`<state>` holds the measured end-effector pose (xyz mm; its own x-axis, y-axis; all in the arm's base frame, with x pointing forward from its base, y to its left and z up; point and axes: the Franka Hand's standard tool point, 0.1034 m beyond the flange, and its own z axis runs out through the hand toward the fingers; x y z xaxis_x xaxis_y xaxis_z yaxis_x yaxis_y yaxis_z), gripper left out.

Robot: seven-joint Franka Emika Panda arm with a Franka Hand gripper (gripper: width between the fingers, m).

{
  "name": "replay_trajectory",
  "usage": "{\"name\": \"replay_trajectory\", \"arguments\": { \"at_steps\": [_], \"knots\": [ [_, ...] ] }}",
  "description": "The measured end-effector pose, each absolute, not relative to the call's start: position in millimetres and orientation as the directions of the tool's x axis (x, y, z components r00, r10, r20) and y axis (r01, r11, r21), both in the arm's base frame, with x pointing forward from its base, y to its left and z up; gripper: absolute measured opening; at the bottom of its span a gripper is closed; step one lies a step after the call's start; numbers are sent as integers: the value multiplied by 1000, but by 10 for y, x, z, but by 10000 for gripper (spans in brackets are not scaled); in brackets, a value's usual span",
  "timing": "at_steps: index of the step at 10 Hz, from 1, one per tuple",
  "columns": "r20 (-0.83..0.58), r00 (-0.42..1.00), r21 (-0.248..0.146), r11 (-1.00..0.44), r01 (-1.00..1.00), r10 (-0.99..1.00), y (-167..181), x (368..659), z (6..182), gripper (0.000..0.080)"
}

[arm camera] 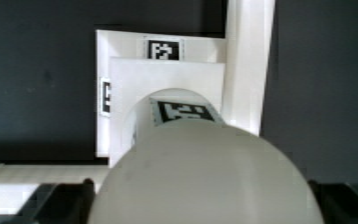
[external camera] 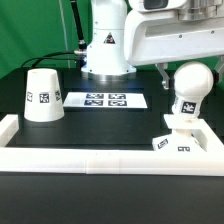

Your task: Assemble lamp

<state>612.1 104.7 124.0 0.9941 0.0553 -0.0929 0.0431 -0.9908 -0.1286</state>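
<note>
At the exterior view's right, I see my gripper (external camera: 189, 74) apparently clasping the round white plastic bulb (external camera: 190, 90) above the flat square white base (external camera: 180, 141).

A thin flat white marker board (external camera: 105, 100) with printed tags lies near the matte black tabletop's (external camera: 100, 130) far edge. A raised white plastic border rail (external camera: 110, 162) crosses the tabletop, turning back at both ends.

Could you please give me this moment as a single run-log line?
step: bulb onto base | gripper: shut on bulb | bulb: above base, near rail | shade: standing apart, exterior view's left
</note>
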Motion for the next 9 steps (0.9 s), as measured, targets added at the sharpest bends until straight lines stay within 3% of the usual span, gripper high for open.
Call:
{"name": "replay_trajectory", "arguments": {
  "at_steps": [6, 9],
  "knots": [
    [-99, 995, -124, -992, -8, 4, 1048, 6120, 1239, 580],
    [-68, 966, -119, -959, -257, -251, 1029, 6109, 1241, 580]
  ]
}}
